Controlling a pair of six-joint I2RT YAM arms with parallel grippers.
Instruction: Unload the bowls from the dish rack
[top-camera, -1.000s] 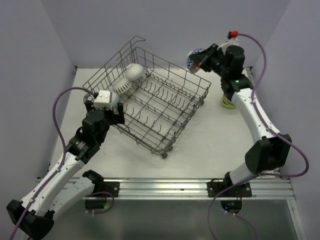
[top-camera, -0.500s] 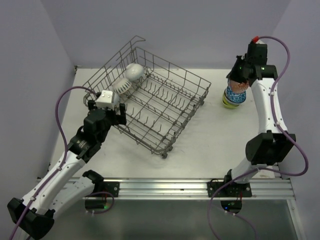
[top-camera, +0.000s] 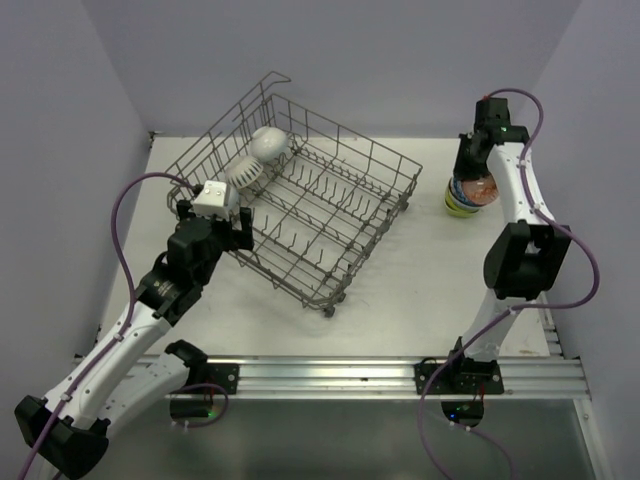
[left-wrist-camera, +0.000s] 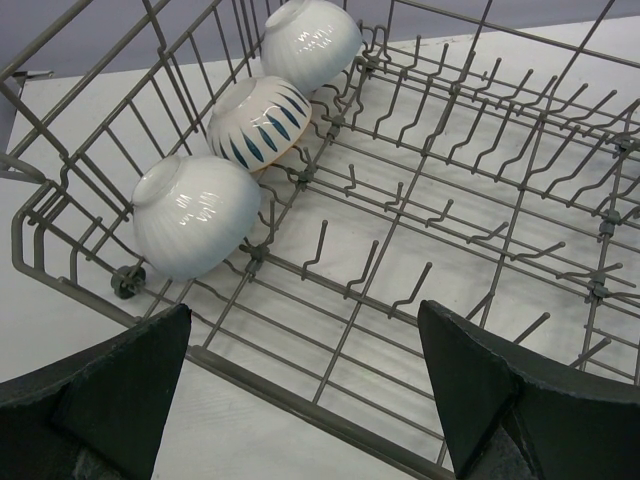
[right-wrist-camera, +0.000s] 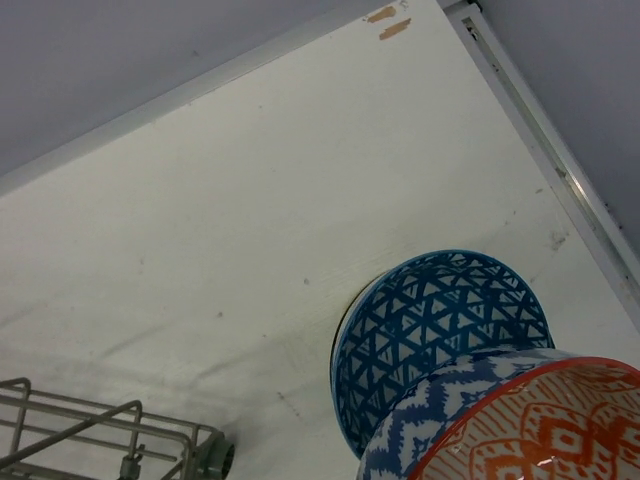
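Right gripper (top-camera: 470, 175) clenched on orange-lined blue-and-white patterned bowl (right-wrist-camera: 500, 430), at the stacking step.
Next, likely: seat it in blue lattice bowl (right-wrist-camera: 440, 320), release; left gripper (left-wrist-camera: 305, 330) gapes at grey wire dish rack (left-wrist-camera: 430, 200).

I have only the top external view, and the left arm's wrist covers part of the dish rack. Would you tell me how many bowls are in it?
Observer: Three. The left wrist view shows a white ribbed bowl in the near corner, behind that wrist for you.
Operator: Thank you. Is the middle one plain too?
Observer: No, the middle bowl has dark blue petal marks around its outside.
Operator: And what is directly under the top bowl of the stack on the right?
Observer: In the right wrist view the orange-lined bowl is just above a blue lattice bowl. I cannot tell whether they touch.
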